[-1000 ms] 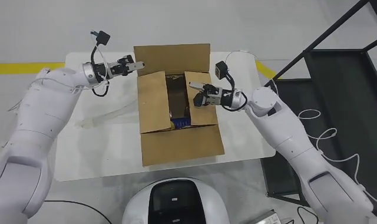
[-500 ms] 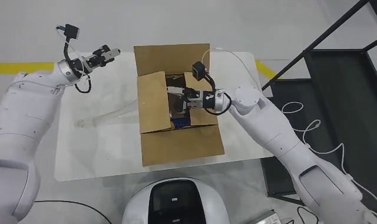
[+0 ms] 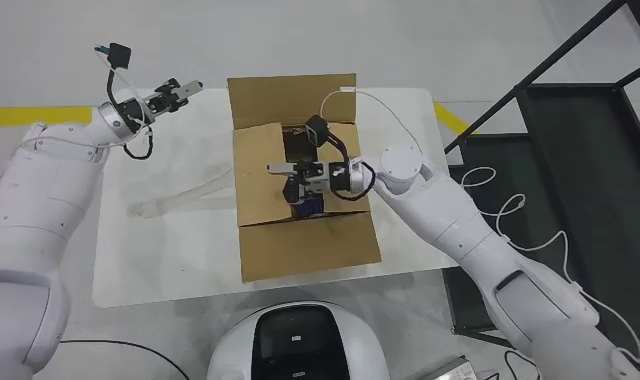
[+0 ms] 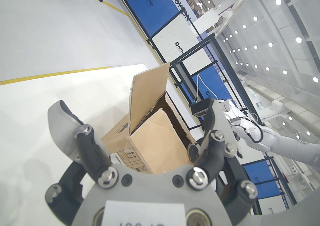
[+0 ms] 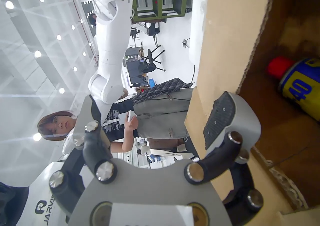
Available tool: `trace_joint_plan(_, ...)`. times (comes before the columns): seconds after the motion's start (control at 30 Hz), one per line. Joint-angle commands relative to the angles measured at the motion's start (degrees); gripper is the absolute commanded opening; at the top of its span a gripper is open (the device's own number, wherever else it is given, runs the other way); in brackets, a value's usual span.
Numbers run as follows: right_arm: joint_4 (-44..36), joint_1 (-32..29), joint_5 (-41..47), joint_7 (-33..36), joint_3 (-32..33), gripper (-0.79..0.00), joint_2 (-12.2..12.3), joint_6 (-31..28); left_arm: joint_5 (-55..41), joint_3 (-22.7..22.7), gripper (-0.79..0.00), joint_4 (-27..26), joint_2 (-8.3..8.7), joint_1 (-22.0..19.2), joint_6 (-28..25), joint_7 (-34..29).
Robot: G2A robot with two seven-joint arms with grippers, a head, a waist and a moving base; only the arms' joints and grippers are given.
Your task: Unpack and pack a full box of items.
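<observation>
The cardboard box (image 3: 300,230) stands mid-table with its flaps (image 3: 258,170) open. My right gripper (image 3: 287,177) is over the box's opening at the inner edge of the left flap. It is open (image 5: 155,107), and the edge of that flap (image 5: 225,24) stands between its fingers, close to one pad (image 5: 220,119). A blue and yellow spray can (image 5: 300,84) with a red cap lies inside the box (image 3: 310,206). My left gripper (image 3: 178,88) is raised beyond the table's far left corner, open (image 4: 138,117) and holding nothing, with the box (image 4: 150,137) below and beyond it.
A pale, translucent tube-like item (image 3: 185,195) lies on the white table (image 3: 150,260) left of the box. A black metal rack (image 3: 560,130) stands right of the table. A yellow line (image 3: 40,113) runs along the floor behind.
My right gripper moved left across the box's opening, from the right flap to the left flap's edge. My left gripper pulled up and away from the box, then held almost still.
</observation>
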Motion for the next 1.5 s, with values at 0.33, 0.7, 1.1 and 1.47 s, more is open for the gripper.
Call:
trace_joint_plan(0.33, 6.1, 1.1, -0.8, 2.3, 0.4, 0.0, -1.0, 0.3, -0.3, 2.0, 0.0, 4.6, -3.39, -2.5, -0.8, -0.3)
trace_joint_plan(0.7, -0.3, -1.0, -7.1, 1.0, 6.3, 0.0, 1.0, -2.2, -1.6, 3.6, 0.0, 10.3, -7.27, -4.8, -1.8, -0.3)
trace_joint_plan(1.1, -2.7, -4.1, 2.8, 5.5, 4.5, 0.0, -0.4, 3.6, -0.8, 3.6, 0.0, 14.4, -9.41, -6.4, -2.6, 0.8)
trace_joint_plan(1.47, 2.9, -2.2, 1.0, 6.0, 3.1, 0.0, -1.7, 2.4, -5.5, 2.0, 0.0, 15.1, -10.68, -6.3, -3.9, -5.8)
